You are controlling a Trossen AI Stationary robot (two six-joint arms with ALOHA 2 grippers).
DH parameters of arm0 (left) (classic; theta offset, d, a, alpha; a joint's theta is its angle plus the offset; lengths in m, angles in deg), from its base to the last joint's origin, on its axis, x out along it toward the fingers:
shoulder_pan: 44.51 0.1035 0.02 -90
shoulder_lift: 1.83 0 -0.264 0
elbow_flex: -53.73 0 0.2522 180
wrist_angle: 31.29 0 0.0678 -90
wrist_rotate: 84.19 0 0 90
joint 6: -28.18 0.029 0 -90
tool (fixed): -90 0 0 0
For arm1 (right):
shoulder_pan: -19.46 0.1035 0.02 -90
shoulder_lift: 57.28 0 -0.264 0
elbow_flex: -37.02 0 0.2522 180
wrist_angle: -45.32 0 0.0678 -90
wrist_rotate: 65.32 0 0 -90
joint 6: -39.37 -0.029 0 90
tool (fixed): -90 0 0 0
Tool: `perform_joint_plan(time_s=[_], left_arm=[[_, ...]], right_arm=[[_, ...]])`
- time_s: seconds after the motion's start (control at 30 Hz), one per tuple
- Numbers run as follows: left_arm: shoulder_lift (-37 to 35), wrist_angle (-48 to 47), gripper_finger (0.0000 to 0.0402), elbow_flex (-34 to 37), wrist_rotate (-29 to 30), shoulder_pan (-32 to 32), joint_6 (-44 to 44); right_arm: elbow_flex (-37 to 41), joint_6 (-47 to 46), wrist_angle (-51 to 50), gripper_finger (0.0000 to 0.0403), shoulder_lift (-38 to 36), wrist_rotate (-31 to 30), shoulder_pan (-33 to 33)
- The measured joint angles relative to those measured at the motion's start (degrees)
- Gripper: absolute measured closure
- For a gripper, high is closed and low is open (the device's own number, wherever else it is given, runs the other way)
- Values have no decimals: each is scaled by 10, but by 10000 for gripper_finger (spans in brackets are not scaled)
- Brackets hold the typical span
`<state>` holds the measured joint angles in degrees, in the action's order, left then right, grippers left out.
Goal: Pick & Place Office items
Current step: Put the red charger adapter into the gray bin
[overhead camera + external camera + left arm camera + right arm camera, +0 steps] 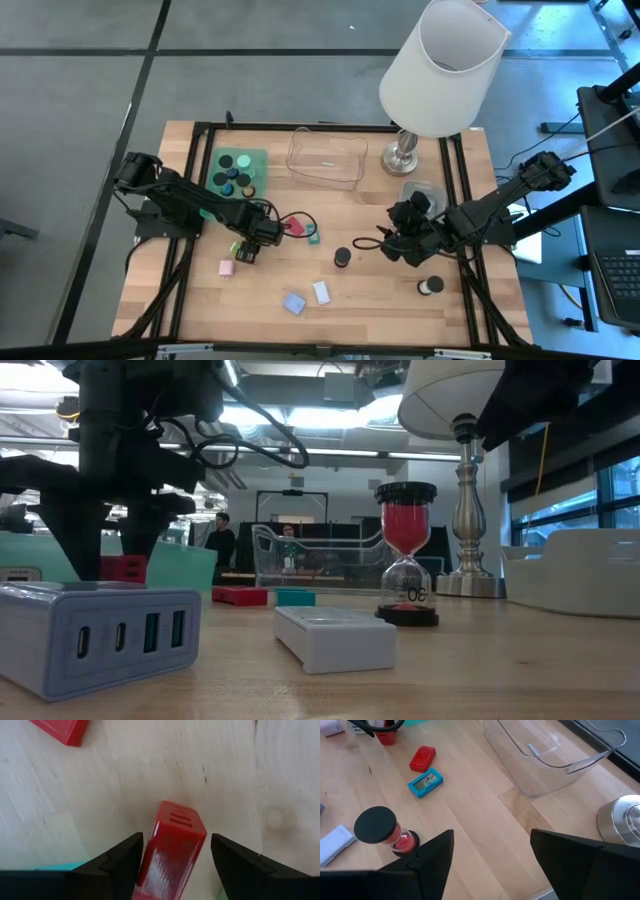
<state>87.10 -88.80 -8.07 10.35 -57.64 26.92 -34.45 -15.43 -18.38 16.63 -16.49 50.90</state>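
The left pincer has its two dark fingers spread on both sides of a shiny red block, a long box with little slots on its end, standing on the pale wooden desk left of the middle. Whether they touch it I cannot tell.

The green tray at upper left holds black round discs. The clear plastic tray looks bare.

The right pincer is spread wide, pinching nothing, near a red sand timer with black caps.

The lamp stands at the worktop rear right, the clear tray left of it, and the tray of discs further left. The sand timer stands mid-worktop, between both pincers; two chargers lie nearer the front edge.
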Motion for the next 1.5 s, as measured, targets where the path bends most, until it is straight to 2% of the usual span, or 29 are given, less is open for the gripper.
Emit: perform_joint_plan(time_s=[0.13, 0.37, 0.5, 0.67, 0.8, 0.9, 1.13, 1.5], left_arm=[[0, -8, 202, 0, 2, 0, -11], [-1, -8, 287, -1, -1, 0, -44], [0, -8, 287, -26, -8, 0, -81], [0, 8, 287, -95, -16, -7, -101], [0, 86, 287, -139, 18, -16, -89], [0, 159, 287, -145, 50, -15, -58], [29, 269, 287, -145, 64, 41, -39], [132, 387, 287, -145, -27, 126, -65]], right_arm=[[0, 0, 0, 136, 0, 0, 0], [0, 0, 0, 136, 0, 0, 0], [0, 0, 0, 136, 0, 0, 0], [0, 0, 1, 136, 0, 0, 0], [0, 0, 4, 136, 0, 0, 1], [0, 0, 4, 136, 0, 0, 0], [0, 0, 3, 136, 0, 0, 0], [0, 1, 5, 136, 0, 0, 1]])
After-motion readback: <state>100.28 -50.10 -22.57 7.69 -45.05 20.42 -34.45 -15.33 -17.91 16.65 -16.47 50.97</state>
